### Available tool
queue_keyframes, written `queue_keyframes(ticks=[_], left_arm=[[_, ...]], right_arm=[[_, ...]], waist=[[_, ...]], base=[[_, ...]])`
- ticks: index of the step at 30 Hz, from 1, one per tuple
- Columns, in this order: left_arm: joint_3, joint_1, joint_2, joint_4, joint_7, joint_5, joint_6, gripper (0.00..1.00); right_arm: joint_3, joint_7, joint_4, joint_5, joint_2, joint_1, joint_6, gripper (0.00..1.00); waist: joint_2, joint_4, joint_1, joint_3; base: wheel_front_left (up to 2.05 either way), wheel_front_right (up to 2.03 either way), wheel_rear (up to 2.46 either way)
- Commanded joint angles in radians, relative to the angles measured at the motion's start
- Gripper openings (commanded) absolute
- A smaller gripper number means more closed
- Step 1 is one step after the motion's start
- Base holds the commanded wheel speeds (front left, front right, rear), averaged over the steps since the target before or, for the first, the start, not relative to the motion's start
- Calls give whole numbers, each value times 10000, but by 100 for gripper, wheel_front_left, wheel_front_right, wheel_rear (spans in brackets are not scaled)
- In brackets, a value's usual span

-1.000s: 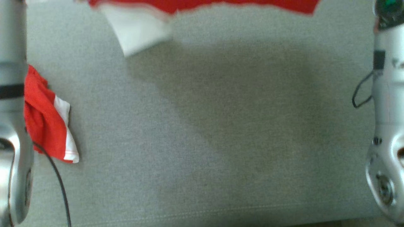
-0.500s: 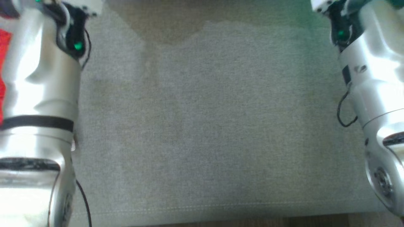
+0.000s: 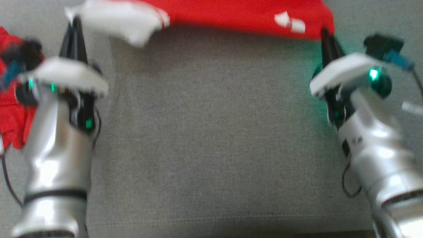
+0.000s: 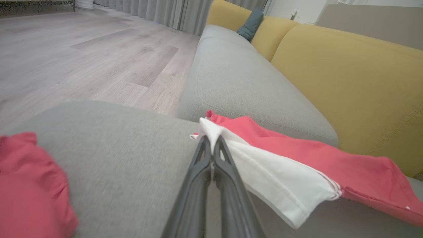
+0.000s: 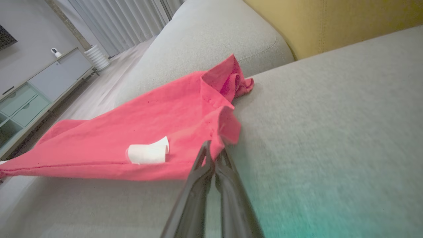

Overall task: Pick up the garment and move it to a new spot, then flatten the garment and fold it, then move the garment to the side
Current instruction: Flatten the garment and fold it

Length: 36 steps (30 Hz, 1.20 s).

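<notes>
Garment [image 3: 231, 13], limp red cloth, white sleeve [image 4: 281, 185], L gripper [image 4: 211, 139] & R gripper [image 5: 214, 146] pinched on edges

The left arm [image 3: 56, 158] rises from 7 o'clock in the head view and the right arm [image 3: 373, 155] from 5 o'clock, both pointing toward 12. The left end effector [image 3: 75, 23] is clamped on the white sleeve of the garment [image 3: 231, 13]. The right end effector [image 3: 325, 33] is clamped on its red corner, both squeezed tight.

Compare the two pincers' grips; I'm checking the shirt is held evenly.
Left pincer pinches the shirt at its white sleeve; right pincer at a red edge. Left pincer's cloth droops loose; right pincer's lies near a white label. Both are shut, over the grey cushion.
</notes>
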<state>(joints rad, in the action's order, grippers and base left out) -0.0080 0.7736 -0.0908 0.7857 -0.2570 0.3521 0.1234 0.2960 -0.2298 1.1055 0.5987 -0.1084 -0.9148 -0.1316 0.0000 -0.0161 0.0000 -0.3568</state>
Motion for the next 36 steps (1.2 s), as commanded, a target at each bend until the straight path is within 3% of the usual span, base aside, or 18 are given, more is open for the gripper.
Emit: queue_keyframes(ticks=[1,13,20,29,36], left_arm=[[448,-601,-315,-707,-47,-116,30,0],[220,-4773,-155,-3260,-44,-652,46,0],[181,-7322,-108,-5600,906,-612,-437,0],[112,-9621,55,-8489,2429,-397,-1174,0],[168,-9907,-64,-9270,3050,-280,-1349,0]], right_arm=[[215,-136,-475,224,48,542,9,0],[35,-16,-2346,954,-878,4154,9,0],[-648,776,-4059,530,-1074,6188,9,0],[-2725,2923,-6884,-808,-531,8737,9,0],[-3862,4944,-9356,-1964,273,9764,9,0]], waist=[[0,21,0,436],[0,-377,0,2123],[0,-204,0,2784],[0,-165,0,3200],[0,-116,0,2975]], base=[[0,0,0],[0,0,0],[0,0,0],[0,0,0],[0,0,0]])
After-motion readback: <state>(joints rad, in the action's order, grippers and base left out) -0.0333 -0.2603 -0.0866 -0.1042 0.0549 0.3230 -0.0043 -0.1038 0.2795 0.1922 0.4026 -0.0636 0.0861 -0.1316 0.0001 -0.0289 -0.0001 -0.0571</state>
